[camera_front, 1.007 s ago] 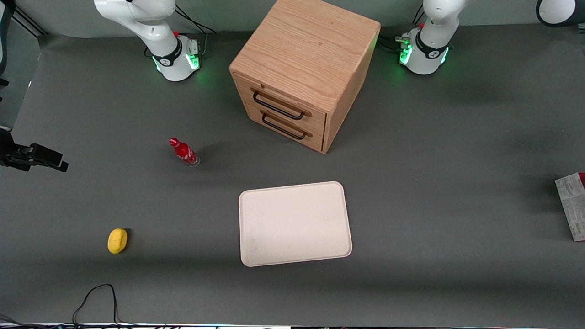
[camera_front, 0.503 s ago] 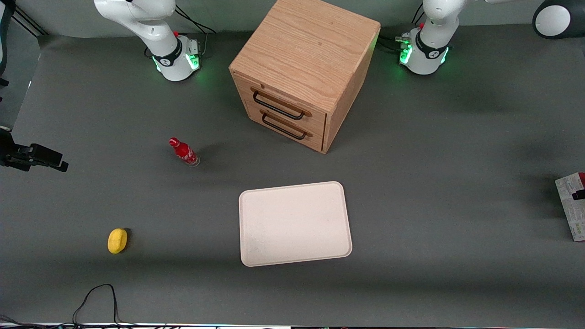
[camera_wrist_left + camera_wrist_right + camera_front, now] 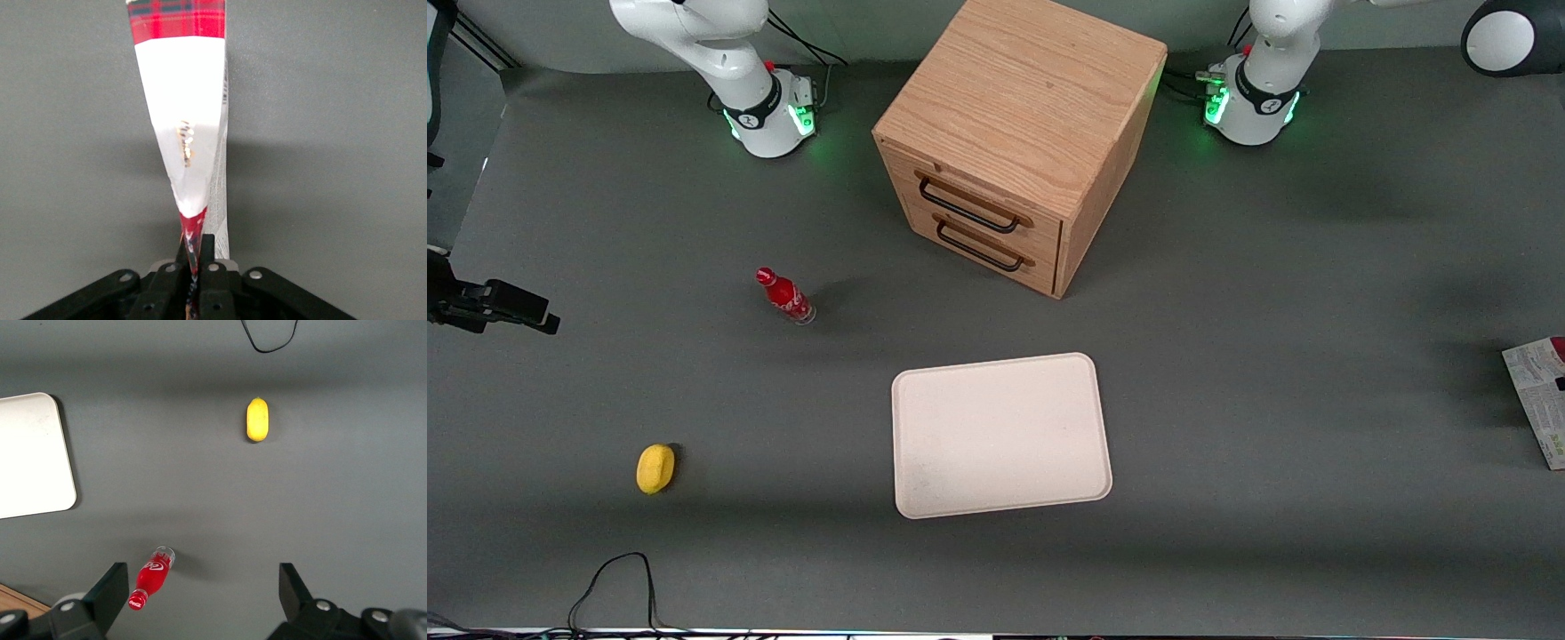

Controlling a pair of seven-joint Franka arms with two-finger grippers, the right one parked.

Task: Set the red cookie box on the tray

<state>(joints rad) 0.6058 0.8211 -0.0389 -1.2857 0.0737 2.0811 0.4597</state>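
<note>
My gripper (image 3: 195,257) pinches the thin edge of the flat red cardboard cookie box (image 3: 190,127), both black fingers (image 3: 212,267) pressed against it. Seen from my wrist, the box shows a red tartan band, a white panel with a small cookie picture, and a grey printed face whose text I cannot read. No brand name is legible. In the front view the box (image 3: 1538,396) stands at the working arm's end of the grey table (image 3: 1272,356), well apart from the large cream-white rectangular tray (image 3: 1000,436), which lies bare in front of the oak drawer cabinet (image 3: 1014,142). A small red bottle (image 3: 784,296) with white lettering stands toward the parked arm's end, and a yellow lemon-like object (image 3: 655,468) lies nearer the front camera.
</note>
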